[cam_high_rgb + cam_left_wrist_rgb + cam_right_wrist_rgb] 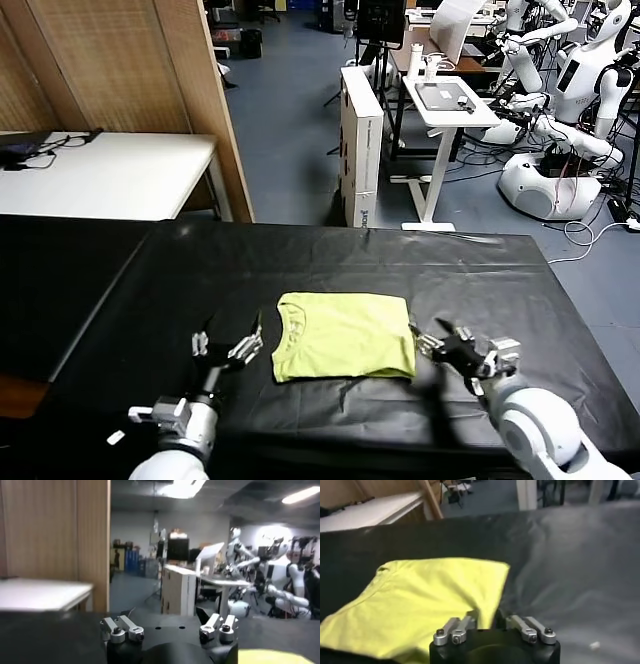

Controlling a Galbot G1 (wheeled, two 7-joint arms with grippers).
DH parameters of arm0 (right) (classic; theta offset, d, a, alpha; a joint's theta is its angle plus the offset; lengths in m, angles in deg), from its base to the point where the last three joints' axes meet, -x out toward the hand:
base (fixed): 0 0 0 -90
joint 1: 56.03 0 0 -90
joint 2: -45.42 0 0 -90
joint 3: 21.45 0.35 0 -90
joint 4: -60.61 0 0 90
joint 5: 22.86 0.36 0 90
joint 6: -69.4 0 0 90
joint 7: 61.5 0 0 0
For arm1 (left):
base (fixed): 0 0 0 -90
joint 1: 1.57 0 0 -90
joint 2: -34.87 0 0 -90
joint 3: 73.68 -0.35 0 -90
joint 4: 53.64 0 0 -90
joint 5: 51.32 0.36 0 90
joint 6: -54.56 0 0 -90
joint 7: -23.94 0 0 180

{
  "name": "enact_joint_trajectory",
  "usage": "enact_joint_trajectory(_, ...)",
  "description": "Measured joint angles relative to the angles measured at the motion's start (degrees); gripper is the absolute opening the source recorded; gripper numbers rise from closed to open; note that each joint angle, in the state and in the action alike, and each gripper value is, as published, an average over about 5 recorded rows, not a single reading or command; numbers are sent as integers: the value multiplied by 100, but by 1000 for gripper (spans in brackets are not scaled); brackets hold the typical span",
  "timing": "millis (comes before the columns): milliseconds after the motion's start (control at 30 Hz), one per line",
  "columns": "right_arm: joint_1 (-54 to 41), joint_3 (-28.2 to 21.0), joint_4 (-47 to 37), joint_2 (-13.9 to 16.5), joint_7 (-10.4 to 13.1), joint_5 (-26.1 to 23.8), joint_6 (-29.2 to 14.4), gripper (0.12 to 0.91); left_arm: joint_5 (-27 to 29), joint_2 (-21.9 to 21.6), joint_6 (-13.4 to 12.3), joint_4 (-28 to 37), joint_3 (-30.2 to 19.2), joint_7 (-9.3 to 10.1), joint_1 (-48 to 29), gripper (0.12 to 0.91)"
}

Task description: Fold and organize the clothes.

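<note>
The clothes are one lime yellow-green T-shirt (343,335), folded into a rough rectangle in the middle of the black table (330,255), collar side toward my left. In the right wrist view the shirt (420,600) fills the near left. My right gripper (440,340) is at the shirt's right edge. Its jaws (490,622) are open, with the cloth's edge lying between them. My left gripper (228,342) hovers just left of the shirt, open and empty (170,630). A yellow corner of the shirt (270,657) shows beside it.
A white table (110,175) and a wooden partition (190,90) stand at the back left. Beyond the black table's far edge are a tall cardboard box (362,140), a white desk (450,100) and other white robots (570,100).
</note>
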Motion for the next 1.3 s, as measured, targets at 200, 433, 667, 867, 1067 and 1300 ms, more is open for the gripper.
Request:
enact_joint_trajectory(200,932,503,506,-103,35,-767,-1426,905,-67,-333,-65,-310,255,68,861,907)
enact_joint_trajectory(433,2319,773,1095,-536,188,-1431,-2062,907,-62,-430,-16,-722,464,235,1890,907)
enact_joint_trajectory(667,3397,723,1282,-870,276,-1819,-2297,907,-140,-523,-43,-999,706,266,2432,907)
enact_joint_trajectory(867,3766,504,1258,-934,600,-2010,-2228,907,-194,-563,16,-1151,792,276,2662,907)
enact_joint_trajectory(1067,3998,278,1315,-1017,853,-2047,-2193,907,-274,-569,77,-1259,891,274,2782,907)
enact_joint_trajectory(1300,4156,226,1423,-1055,1008,-2027,-2324,907,-286,-585,80,-1296,948,207,2886,907)
